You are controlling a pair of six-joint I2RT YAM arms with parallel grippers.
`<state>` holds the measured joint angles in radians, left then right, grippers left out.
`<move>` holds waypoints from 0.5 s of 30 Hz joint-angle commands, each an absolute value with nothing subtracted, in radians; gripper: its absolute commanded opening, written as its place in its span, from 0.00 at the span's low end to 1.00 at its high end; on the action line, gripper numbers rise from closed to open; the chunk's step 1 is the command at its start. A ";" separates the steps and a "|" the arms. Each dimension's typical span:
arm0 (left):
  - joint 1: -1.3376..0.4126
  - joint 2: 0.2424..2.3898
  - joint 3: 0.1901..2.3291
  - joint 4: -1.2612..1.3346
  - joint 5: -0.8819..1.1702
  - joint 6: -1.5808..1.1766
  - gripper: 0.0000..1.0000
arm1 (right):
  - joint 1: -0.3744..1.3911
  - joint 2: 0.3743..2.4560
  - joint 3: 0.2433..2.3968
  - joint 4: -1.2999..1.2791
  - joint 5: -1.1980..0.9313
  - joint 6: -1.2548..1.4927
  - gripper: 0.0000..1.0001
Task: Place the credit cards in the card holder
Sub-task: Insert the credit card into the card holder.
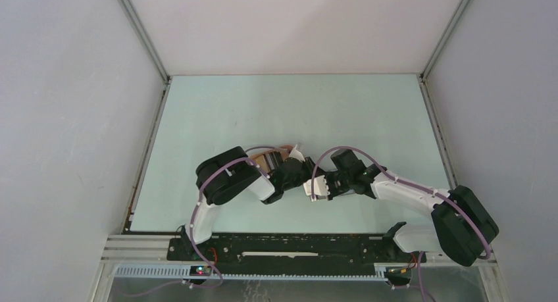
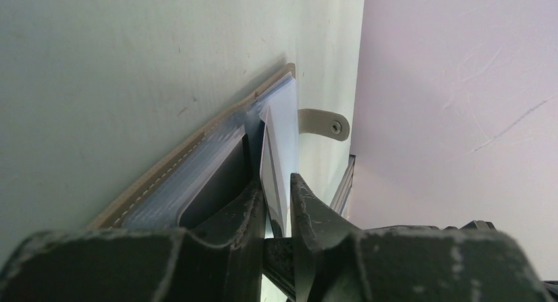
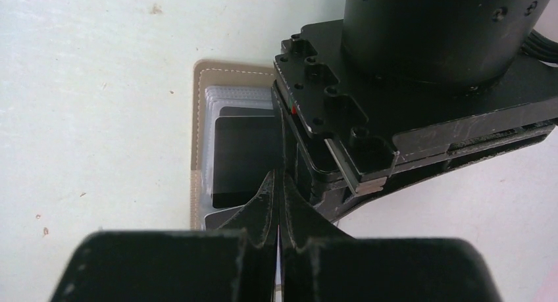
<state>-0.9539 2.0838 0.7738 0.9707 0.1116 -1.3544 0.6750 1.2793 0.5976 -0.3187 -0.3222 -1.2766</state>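
One pale card (image 2: 271,164) is pinched on edge by the left gripper (image 2: 276,187), just above the open tan-edged card holder (image 3: 201,131) lying mid table (image 1: 263,111), a dark card (image 3: 243,151) inside. The right gripper (image 3: 278,187) is clenched.

There is one card holder (image 3: 200,118), with one snap tab (image 2: 327,124). More than three credit cards can be counted, among them one pale card (image 2: 279,127), one dark card (image 3: 242,158) and one further dark card (image 3: 247,110) showing only its edge. There are two arms, the left arm (image 1: 227,180) and the right arm (image 1: 408,190). There are two pincers, the left pincer (image 2: 278,210) and the right pincer (image 3: 278,203). There is one tabletop (image 1: 263,111).
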 commanded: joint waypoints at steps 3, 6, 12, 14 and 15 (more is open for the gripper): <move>-0.950 2.112 0.791 0.940 0.120 -1.323 0.25 | 0.674 1.294 0.594 -0.288 -0.257 -1.273 0.00; -0.950 2.114 0.793 0.942 0.123 -1.324 0.25 | 0.663 1.284 0.593 -0.309 -0.257 -1.273 0.00; -0.950 2.115 0.792 0.943 0.126 -1.324 0.25 | 0.635 1.270 0.593 -0.355 -0.275 -1.269 0.00; -0.950 2.115 0.790 0.943 0.126 -1.325 0.25 | 0.627 1.269 0.592 -0.365 -0.275 -1.266 0.00; -0.950 2.114 0.789 0.943 0.126 -1.325 0.25 | 0.624 1.268 0.592 -0.371 -0.276 -1.265 0.00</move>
